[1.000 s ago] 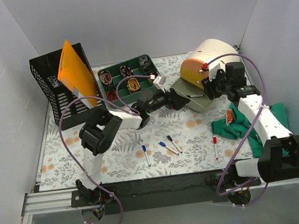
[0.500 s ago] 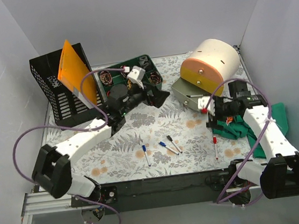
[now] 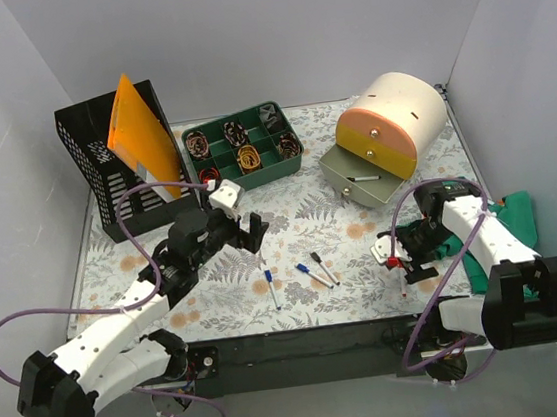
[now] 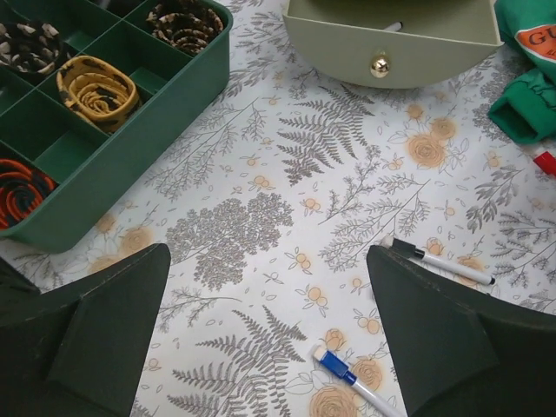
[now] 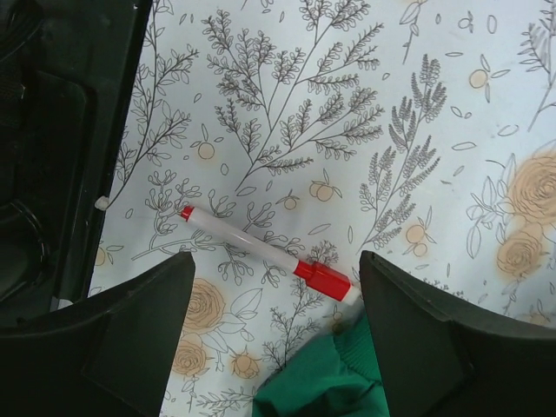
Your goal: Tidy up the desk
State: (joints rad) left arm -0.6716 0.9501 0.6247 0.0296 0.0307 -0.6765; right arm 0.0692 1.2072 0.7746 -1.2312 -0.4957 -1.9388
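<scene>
The left end effector [image 4: 269, 347] was held wide open and empty above the fern-printed table [image 4: 287, 148], toward its left half. The right end effector [image 5: 275, 287] was spread wide over a red-capped marker [image 5: 261, 252] laid near the table's near edge.

Five markers are lying about: two blue-capped markers [image 3: 269, 286] [image 3: 310, 273], one black-capped marker [image 3: 322, 267], one red-capped marker [image 3: 402, 277], and one drawer marker [image 3: 363, 177] inside the open bottom drawer [image 3: 349, 188]. One compartment tray [image 3: 260, 178], one mesh file holder [image 3: 117, 202] and one green cloth [image 3: 516, 217] are sitting nearby.
</scene>
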